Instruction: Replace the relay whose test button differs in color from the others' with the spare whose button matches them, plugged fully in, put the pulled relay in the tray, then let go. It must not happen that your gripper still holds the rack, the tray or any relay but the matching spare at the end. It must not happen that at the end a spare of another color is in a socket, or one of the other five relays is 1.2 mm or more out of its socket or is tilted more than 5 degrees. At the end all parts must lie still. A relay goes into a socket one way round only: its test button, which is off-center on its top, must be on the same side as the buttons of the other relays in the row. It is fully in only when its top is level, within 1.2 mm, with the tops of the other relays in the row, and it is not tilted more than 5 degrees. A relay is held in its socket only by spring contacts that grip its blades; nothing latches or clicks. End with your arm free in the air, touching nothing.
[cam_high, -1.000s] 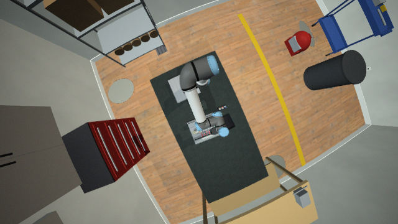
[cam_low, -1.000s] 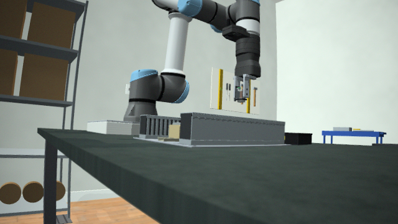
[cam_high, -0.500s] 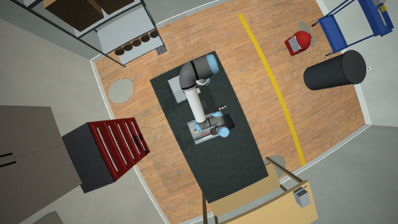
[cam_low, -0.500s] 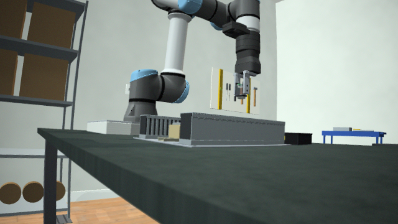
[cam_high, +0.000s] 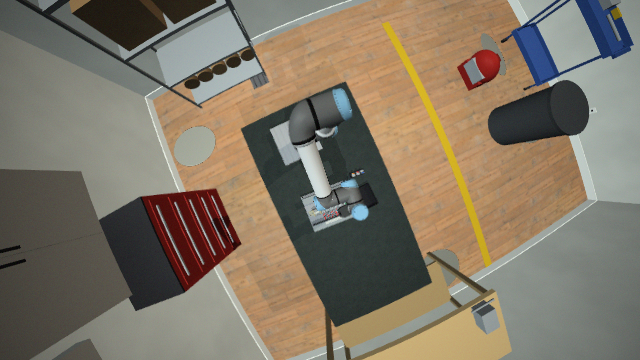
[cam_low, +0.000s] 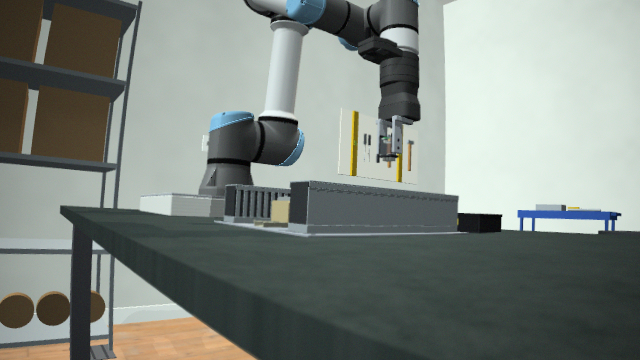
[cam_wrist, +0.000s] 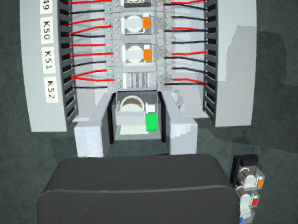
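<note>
I have my gripper clamped on the relay with the green button, one finger against each side, and I carry it upright above the height of the wire ducts around the open socket. From that socket, my relay hangs higher up and off toward the end of the row; its button sits toward the same side as the orange ones. Directly next to the open socket, on the inner side, is a relay with an orange button, and beyond it another orange-buttoned relay. A slotted wire duct bearing the labels runs along one side of the socket, with K52 nearest it, and a second duct along the other. Past the socket's end of the row, off to the side of the second duct, stands the spare rack, with spares showing orange, red and blue buttons. The black tray lies on the table, also beyond the socket's end of the row.
</note>
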